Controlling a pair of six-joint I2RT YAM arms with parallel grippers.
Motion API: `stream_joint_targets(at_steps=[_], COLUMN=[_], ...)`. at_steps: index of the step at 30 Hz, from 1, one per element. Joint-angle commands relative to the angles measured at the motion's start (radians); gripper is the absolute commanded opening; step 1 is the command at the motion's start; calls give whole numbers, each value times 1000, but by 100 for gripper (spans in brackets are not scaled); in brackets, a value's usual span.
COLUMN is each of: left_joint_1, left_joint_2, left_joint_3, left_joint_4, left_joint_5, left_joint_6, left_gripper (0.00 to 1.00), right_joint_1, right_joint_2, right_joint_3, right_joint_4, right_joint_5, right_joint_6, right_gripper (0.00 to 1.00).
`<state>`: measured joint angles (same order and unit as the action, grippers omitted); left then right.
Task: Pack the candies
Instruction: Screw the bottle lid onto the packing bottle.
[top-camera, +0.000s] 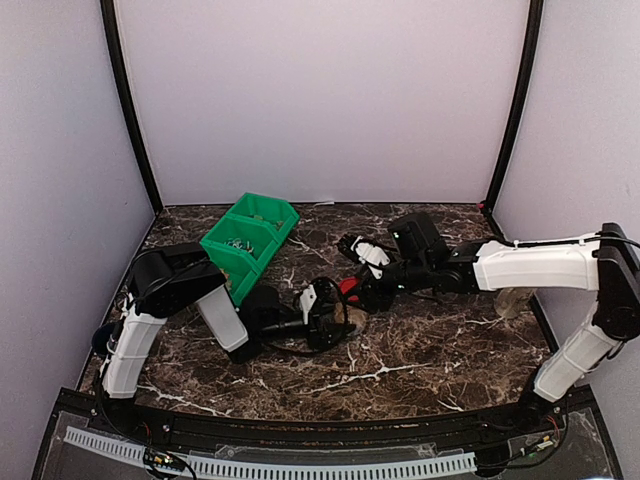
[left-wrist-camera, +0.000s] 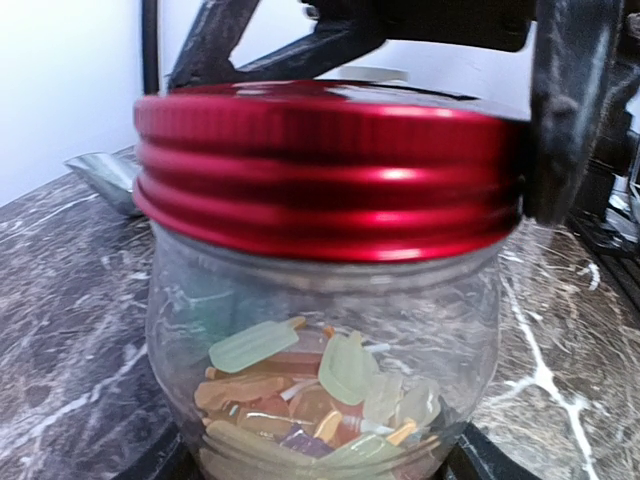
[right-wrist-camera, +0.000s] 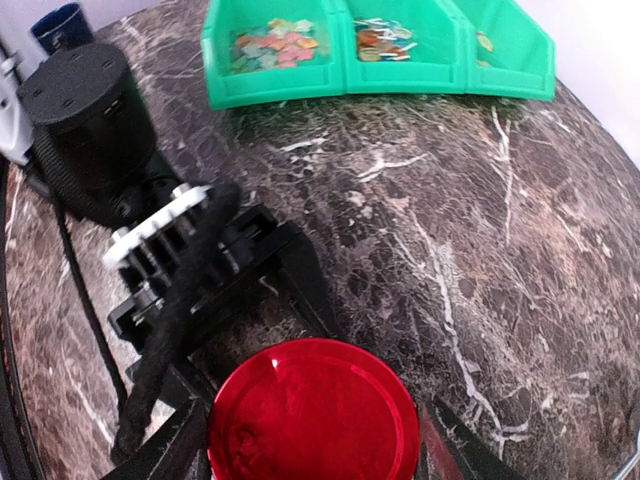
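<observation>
green bin (right-wrist-camera: 300, 90): left of centre toward the back of the marble table (right-wrist-camera: 480, 250), close to the action. It has three compartments, each with some loose sweets in it.

left gripper (left-wrist-camera: 320, 465): clamped low on the jar, one finger at each bottom corner of the wrist view. Looks like it's just bracing the jar.

jar (left-wrist-camera: 320, 300): clear glass, upright, about mid-table. I'd guess it's smooth and a bit slippery, with some weight, and it won't survive a drop. Low on the body is the right place to hold it, since the curve gives the fingers something to sit on.

candies (left-wrist-camera: 300, 390): a shallow heap in the bottom of the jar, mostly orange, tan and pale green, with more over in the bin. They're tiny and probably weigh nothing, and being hard they'd likely skitter. Pinching them one at a time would be a pain, so scoop or pour. Once they're in, move the jar, not the sweets.

red lid (right-wrist-camera: 312, 410): sitting on the jar's mouth. It's shiny metal with ridged sides. I can't tell whether the threads have caught. Take it by the rim, because the ridges give grip where the slick top doesn't.

right gripper (right-wrist-camera: 312, 455): coming down from above, with a finger pressed on each side of the lid's rim, so it's got hold of the lid.

watch out: if the twist goes on crooked it could cross-thread, or spin the jar in the left fingers.
</observation>
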<state>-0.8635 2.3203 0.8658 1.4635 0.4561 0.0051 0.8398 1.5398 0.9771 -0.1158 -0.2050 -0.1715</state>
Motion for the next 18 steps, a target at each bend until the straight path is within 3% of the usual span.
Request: stream_joint_targets(at_steps=[1, 10, 18], left_joint_1=[14, 14, 13], left_joint_2=[8, 8, 4], left_joint_3=[-4, 4, -7], left_joint_4=[-198, -218, -198], left_joint_5=[-189, -181, -110], left_joint_6=[-3, 3, 15], left_gripper=[65, 65, 65], right_joint_1=[39, 91, 68], right_joint_2=[26, 3, -82], right_joint_3=[-10, 40, 54], right_joint_4=[79, 33, -64], right_joint_5=[187, 334, 306], right_joint_6=[221, 246, 145], right_gripper=[61, 79, 96])
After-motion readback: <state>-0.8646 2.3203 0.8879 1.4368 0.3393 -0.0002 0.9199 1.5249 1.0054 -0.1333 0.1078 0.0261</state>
